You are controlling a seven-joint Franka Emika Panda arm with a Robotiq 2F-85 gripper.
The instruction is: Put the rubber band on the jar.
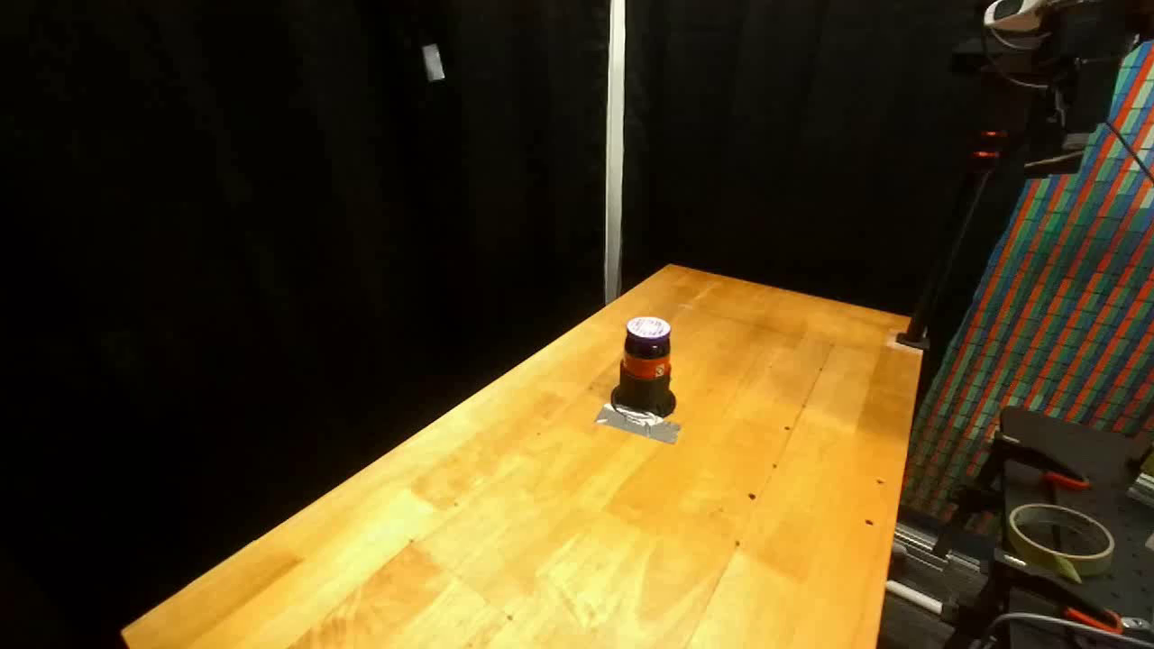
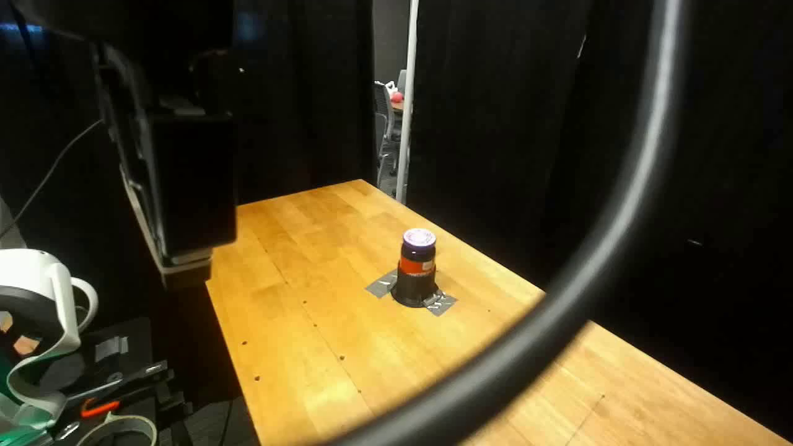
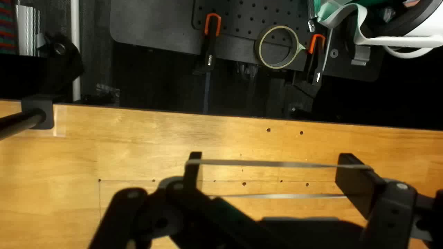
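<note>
In the wrist view, the jaws of the black gripper (image 3: 271,161) are spread wide, a thin pale-grey rubber band (image 3: 238,162) stretched around them in two strands. In both exterior views, the dark, orange-red-labelled cylindrical jar (image 1: 646,364) stands upright on the wooden worktop (image 1: 577,541).

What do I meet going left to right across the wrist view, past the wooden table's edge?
Striped sheet, ribbed silver piece, white pole, first orange-tipped clamp, roll of tape, second orange-tipped clamp, white object at the right edge.
</note>
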